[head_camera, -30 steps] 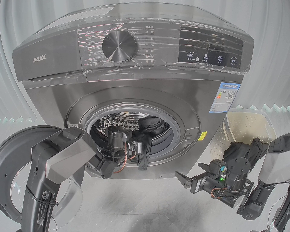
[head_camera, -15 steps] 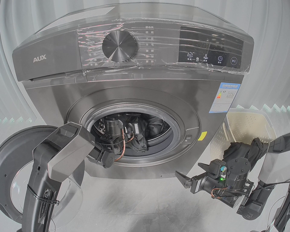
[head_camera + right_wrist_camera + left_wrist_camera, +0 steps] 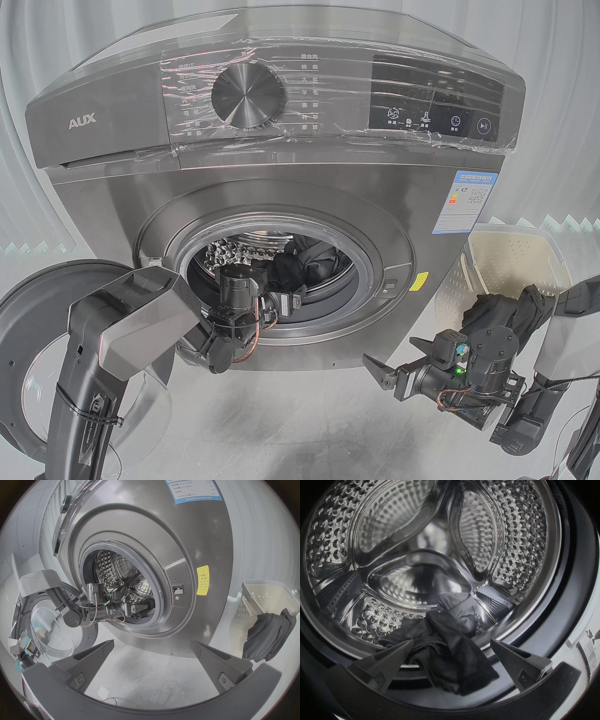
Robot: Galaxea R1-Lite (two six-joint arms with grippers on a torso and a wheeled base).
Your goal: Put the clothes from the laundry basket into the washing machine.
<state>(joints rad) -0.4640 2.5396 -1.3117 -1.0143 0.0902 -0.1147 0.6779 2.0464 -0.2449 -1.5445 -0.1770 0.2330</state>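
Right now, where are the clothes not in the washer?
Head view, robot's right: dark clothes drape over the laundry basket rim, beside the washing machine.

Grey floor [image 3: 294,419]; pale pleated curtain [image 3: 562,94] behind; white scrap [image 3: 103,693] on floor.

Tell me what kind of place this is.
Probably a laundry test bay, not a home: a grey front-loading washing machine with film on its panel, a cream perforated plastic laundry basket, pale pleated curtains behind.

Left arm [image 3: 134,315] grey, angular-shelled; black wrist, coppery cable [image 3: 255,317]; right arm [image 3: 565,344] alike, green wrist light [image 3: 461,370]
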